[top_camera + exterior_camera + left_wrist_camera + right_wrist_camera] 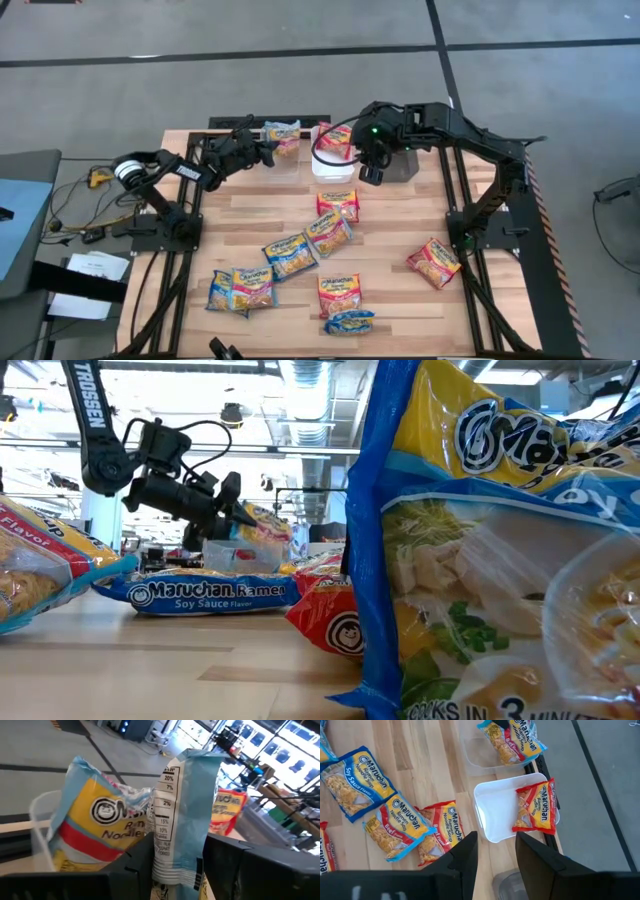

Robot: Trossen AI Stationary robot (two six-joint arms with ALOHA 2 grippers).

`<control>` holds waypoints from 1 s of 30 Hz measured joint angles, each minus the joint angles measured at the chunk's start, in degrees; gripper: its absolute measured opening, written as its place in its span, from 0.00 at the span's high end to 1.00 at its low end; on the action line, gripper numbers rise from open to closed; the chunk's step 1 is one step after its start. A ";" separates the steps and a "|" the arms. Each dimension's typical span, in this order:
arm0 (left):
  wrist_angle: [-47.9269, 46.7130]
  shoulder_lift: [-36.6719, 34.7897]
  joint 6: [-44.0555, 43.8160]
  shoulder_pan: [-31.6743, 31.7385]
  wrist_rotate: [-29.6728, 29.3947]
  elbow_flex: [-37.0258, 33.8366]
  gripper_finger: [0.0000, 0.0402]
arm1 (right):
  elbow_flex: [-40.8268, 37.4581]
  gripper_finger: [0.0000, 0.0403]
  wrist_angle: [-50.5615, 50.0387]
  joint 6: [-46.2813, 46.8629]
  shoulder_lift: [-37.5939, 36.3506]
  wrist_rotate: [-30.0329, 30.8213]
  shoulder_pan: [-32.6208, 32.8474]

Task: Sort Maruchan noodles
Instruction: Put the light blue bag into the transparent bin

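Observation:
My left gripper [260,151] is shut on a pale blue Maruchan packet [182,815], at the clear bin [290,158] on the table's far side. Another blue packet [97,822] stands inside that bin, leaning on its wall. My right gripper [495,852] is open and empty above the white bin [497,815]. A red packet [536,811] lies propped on that bin's rim. Several more packets lie flat on the wood, among them a blue one [290,255] and a red one [433,262]. My left gripper pinches the pale blue packet between its two fingers at its lower end [175,862], with the printed back side showing. The packet stands up beyond the fingers, lifted clear of the table, beside the packet in the clear bin.
A grey bin [402,163] sits right of the white bin, under my right arm. Loose packets cover the table's middle and near part [338,292]. One packet [500,540] stands right in front of the low camera. Cables and a stand lie off the table's left edge.

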 joint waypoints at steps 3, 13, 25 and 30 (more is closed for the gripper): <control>-0.45 0.05 2.07 -0.02 -1.84 0.02 0.69 | 0.00 0.62 0.00 0.00 0.00 0.00 0.00; -2.59 0.05 5.49 -0.04 -4.60 0.04 0.69 | 0.00 0.62 0.00 -0.02 0.00 0.00 0.00; -4.45 0.05 3.55 -0.04 -5.21 0.04 0.68 | 0.00 0.62 0.00 -0.04 0.00 0.00 0.00; -4.91 0.05 1.75 -0.02 -7.20 0.07 0.65 | 0.00 0.62 -0.03 -0.03 0.00 0.00 0.00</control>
